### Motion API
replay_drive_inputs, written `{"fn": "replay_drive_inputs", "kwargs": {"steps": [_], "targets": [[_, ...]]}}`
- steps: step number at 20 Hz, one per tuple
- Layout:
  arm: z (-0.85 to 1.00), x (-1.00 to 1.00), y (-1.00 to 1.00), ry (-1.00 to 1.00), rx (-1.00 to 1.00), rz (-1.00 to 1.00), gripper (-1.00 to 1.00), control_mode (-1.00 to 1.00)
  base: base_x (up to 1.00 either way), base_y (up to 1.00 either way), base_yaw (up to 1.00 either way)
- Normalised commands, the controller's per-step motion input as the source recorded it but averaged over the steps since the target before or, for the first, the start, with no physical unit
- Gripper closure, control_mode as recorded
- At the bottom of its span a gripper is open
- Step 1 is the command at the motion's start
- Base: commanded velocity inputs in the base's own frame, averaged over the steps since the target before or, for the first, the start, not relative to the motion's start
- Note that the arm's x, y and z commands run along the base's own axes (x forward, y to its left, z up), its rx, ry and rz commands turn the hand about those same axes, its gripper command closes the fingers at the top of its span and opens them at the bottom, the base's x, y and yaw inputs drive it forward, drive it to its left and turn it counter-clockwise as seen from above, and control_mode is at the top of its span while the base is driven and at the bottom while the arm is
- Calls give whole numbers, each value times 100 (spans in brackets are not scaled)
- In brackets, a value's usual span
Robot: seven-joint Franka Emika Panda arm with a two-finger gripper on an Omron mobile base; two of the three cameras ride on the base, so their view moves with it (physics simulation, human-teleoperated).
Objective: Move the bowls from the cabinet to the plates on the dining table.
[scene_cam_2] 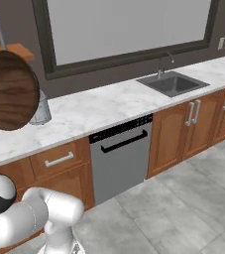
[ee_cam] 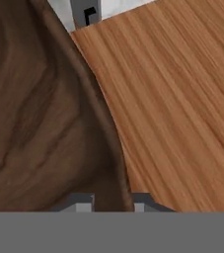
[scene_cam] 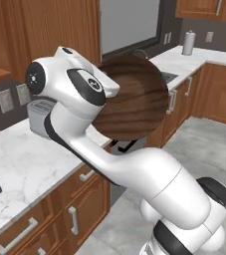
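Note:
A dark brown wood-grain bowl [scene_cam: 134, 97] hangs tilted on edge in front of the arm's hand, above the counter's front edge. From the right base view the same bowl [scene_cam_2: 7, 92] shows at the far left. In the hand view my gripper [ee_cam: 114, 201] is shut on the bowl's rim [ee_cam: 111, 148], one finger on each side of it. The bowl's inside [ee_cam: 34, 108] takes up the left half of that view. The brown wooden cabinet [scene_cam: 59, 30] stands behind the arm, and its panel [ee_cam: 182, 99] lies close beyond the bowl. The plates and the dining table are out of view.
A white marble counter [scene_cam: 20, 159] runs over brown drawers, with a grey toaster [scene_cam: 39, 117] on it. Further along are a sink [scene_cam_2: 173, 84], a dishwasher [scene_cam_2: 121, 158] and a paper towel roll [scene_cam: 188, 42]. Grey tiled floor [scene_cam_2: 183, 208] gives free room.

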Motion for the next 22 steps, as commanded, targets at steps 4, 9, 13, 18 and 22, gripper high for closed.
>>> {"fn": "replay_drive_inputs", "kwargs": {"steps": [4, 9, 13, 18, 22], "targets": [[0, 0, 0, 0, 0, 0, 100, 100, 0, 0, -25], [0, 0, 0, 0, 0, 0, 100, 100, 0, -4, -24], [0, 0, 0, 0, 0, 0, 100, 100, -20, -31, -11], [0, 0, 0, 0, 0, 0, 100, 100, -62, -21, 0], [0, 0, 0, 0, 0, 0, 100, 100, -49, -25, -3]]}}
